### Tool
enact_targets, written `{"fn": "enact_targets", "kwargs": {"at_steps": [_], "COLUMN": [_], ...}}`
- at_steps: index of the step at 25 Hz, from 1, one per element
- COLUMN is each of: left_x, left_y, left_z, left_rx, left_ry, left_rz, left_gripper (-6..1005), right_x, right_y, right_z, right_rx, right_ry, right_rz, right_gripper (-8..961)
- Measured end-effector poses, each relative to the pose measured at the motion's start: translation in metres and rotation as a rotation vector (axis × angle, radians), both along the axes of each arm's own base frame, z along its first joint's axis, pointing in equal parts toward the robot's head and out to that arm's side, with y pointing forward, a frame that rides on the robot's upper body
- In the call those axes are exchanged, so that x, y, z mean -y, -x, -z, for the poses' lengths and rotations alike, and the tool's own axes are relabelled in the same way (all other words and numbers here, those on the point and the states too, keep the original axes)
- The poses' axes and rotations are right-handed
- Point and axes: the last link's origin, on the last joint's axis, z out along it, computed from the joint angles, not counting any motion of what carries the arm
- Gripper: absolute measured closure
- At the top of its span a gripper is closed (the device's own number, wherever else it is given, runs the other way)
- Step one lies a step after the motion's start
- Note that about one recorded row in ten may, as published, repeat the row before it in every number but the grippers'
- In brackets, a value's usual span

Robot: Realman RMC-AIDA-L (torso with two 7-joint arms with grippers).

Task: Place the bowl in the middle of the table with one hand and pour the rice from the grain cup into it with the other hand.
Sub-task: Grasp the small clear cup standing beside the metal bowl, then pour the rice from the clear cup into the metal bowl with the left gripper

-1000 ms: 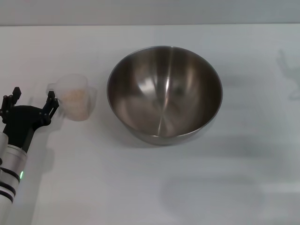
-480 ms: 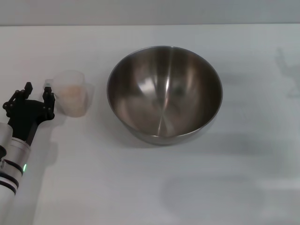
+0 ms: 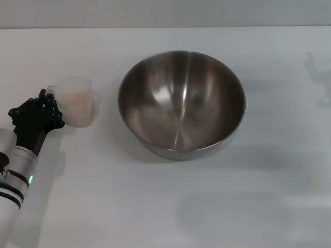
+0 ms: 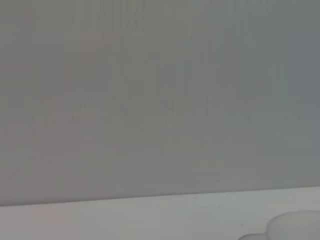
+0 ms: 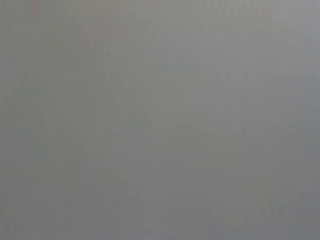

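The steel bowl (image 3: pixel 181 103) sits upright and empty in the middle of the white table (image 3: pixel 155 206). The clear grain cup (image 3: pixel 77 107) stands left of it, apart from it, with pale rice (image 3: pixel 78 102) inside. My left gripper (image 3: pixel 46 98) is at the cup's left side, its black fingers still closing on the cup's handle tab (image 3: pixel 51 90). An edge of the cup also shows in the left wrist view (image 4: pixel 295 227). My right gripper is out of view; the right wrist view shows only plain grey.
The table's far edge meets a grey wall (image 3: pixel 165 13) behind the bowl. Bare white tabletop lies in front of and to the right of the bowl. A faint shadow (image 3: pixel 318 72) falls at the far right.
My left gripper's fingers have closed from wide open to about a quarter open at the cup's handle. The cup has shifted slightly left. The bowl has not moved.
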Motion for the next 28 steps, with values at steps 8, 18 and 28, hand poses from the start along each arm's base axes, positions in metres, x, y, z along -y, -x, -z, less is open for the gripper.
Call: {"fn": "enact_targets", "kwargs": {"at_steps": [8, 18, 28], "left_x": [-0.001, 0.003, 0.0], "left_y": [0.0, -0.03, -0.082], "left_z": [-0.002, -0.019, -0.015], "left_rx": [0.01, -0.045, -0.483], "left_ry": [-0.006, -0.137, -0.283], "left_rz": [0.009, 0.228, 0.437], "left_gripper": [966, 977, 974], "right_x": [0.0, 0.001, -0.001], "right_y": [0.0, -0.004, -0.009], "right_z": [0.0, -0.001, -0.002], "right_rx": [0.0, 0.006, 0.005], "right_ry": [-0.002, -0.003, -0.016], "right_rz": [-0.002, 0.013, 0.035], "right_gripper": [136, 136, 137]}}
